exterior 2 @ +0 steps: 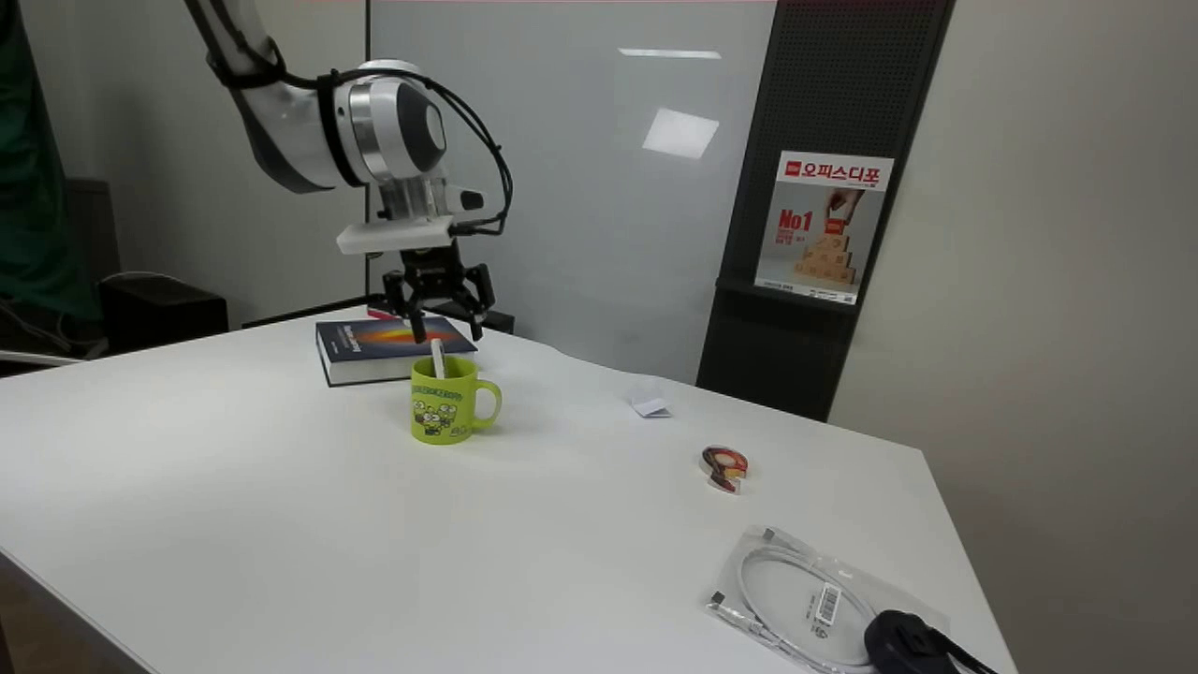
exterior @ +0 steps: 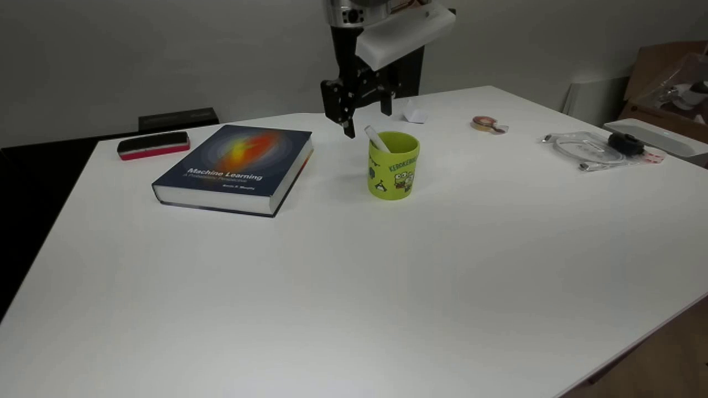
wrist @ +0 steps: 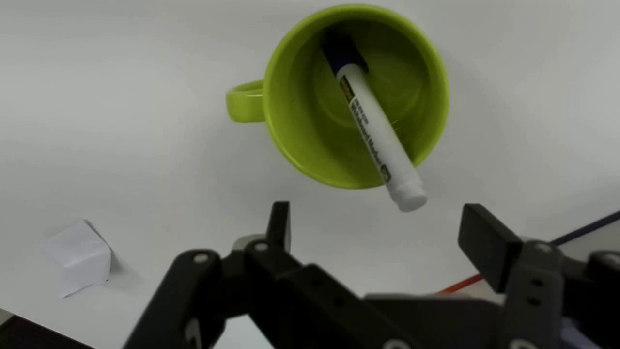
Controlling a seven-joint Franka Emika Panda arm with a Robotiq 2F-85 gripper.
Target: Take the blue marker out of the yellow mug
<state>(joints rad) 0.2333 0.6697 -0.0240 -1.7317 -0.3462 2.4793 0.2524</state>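
Note:
The yellow-green mug [exterior: 390,179] stands upright on the white table, also in an exterior view [exterior 2: 440,417] and the wrist view [wrist: 290,126]. The blue marker [wrist: 373,126] leans inside it, dark blue cap down at the bottom. Its white end sticks out over the rim and shows in both exterior views [exterior: 376,138] [exterior 2: 437,358]. My gripper [wrist: 375,218] is open and empty. In both exterior views [exterior: 367,121] [exterior 2: 447,334] it hangs above the table near the mug's rim. In the wrist view the marker's white end lies ahead of the gap between the fingers, touching neither.
A thick dark blue book [exterior: 232,160] lies beside the mug. A red-and-black flat object [exterior: 154,146] lies behind it. Folded white paper [exterior: 414,114], a tape roll [exterior: 484,123] and a bagged cable [exterior: 589,150] lie on the mug's other side.

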